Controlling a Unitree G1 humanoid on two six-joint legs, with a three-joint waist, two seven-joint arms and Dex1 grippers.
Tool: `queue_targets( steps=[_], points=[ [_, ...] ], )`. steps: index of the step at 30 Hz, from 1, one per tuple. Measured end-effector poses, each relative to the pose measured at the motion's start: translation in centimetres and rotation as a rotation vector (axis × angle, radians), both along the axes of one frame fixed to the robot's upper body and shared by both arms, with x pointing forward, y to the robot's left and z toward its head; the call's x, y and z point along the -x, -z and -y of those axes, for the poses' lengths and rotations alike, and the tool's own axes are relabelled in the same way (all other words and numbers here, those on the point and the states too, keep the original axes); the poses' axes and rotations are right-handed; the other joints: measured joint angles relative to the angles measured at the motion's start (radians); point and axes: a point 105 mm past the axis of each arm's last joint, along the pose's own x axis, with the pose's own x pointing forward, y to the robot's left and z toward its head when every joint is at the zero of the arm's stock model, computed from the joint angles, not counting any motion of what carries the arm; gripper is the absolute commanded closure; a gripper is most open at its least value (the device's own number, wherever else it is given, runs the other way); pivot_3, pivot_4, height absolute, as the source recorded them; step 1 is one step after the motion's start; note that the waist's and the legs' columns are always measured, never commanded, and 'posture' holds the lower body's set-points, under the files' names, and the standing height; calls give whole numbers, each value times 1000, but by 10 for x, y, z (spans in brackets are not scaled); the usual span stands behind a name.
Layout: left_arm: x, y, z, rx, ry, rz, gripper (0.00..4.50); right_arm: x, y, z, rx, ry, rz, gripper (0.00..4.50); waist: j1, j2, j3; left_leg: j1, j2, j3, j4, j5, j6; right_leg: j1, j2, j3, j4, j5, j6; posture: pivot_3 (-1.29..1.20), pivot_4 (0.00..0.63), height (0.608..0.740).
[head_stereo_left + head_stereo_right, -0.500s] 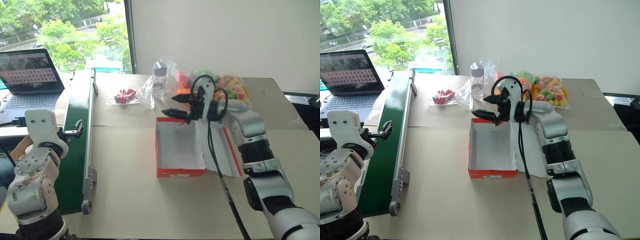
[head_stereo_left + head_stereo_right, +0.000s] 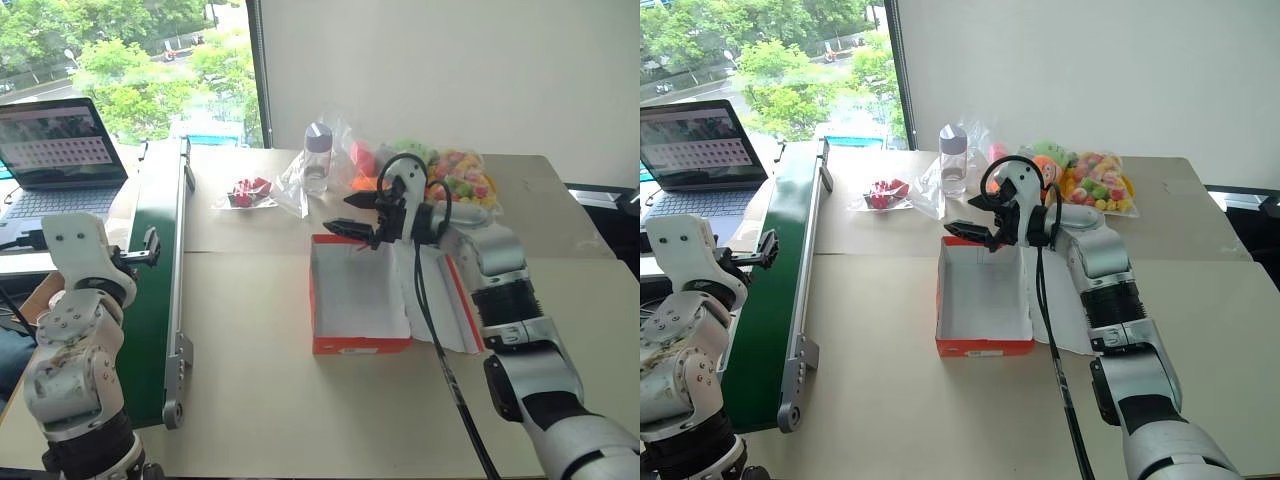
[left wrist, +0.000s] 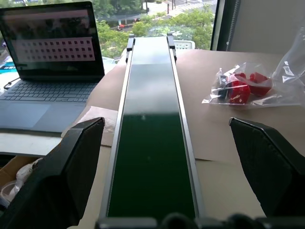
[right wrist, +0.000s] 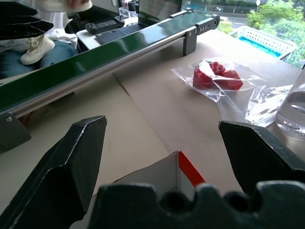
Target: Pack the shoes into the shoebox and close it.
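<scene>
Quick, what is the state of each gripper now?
Left gripper: open, holding nothing.
Right gripper: open, holding nothing, above the shoebox corner.

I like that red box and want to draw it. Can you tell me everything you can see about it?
The shoebox is a shallow rectangle, red-orange outside and white inside, and looks like cardboard. It sits open and flat on the tan table, with nothing showing inside it. White paper and a red-edged flap spread out along the side nearer the robot's right arm. The open right gripper hovers over its far edge, not touching it. Behind it lie plastic bags and a bottle, apart from it.
</scene>
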Motion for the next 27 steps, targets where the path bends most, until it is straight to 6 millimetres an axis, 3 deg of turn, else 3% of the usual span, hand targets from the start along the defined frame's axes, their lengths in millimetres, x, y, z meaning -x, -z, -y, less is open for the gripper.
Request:
queue_targets(
  steps=[22, 25, 27],
  points=[
    [-13, 4, 11, 4, 24, -14, 0, 4, -7, -12, -28, -21, 28, 14, 0, 0, 0, 0, 0, 0, 0, 0, 0, 0, 0, 0, 0, 0, 0, 0, 150, 740],
    [-16, 9, 6, 42, -20, -27, 0, 5, -8, -13, -28, -23, 35, 14, 0, 0, 0, 0, 0, 0, 0, 0, 0, 0, 0, 0, 0, 0, 0, 0, 150, 740],
    [-18, 23, 4, 84, -57, -73, 0, 5, -8, -13, -26, -23, 36, 14, 0, 0, 0, 0, 0, 0, 0, 0, 0, 0, 0, 0, 0, 0, 0, 0, 150, 740]
  ],
)
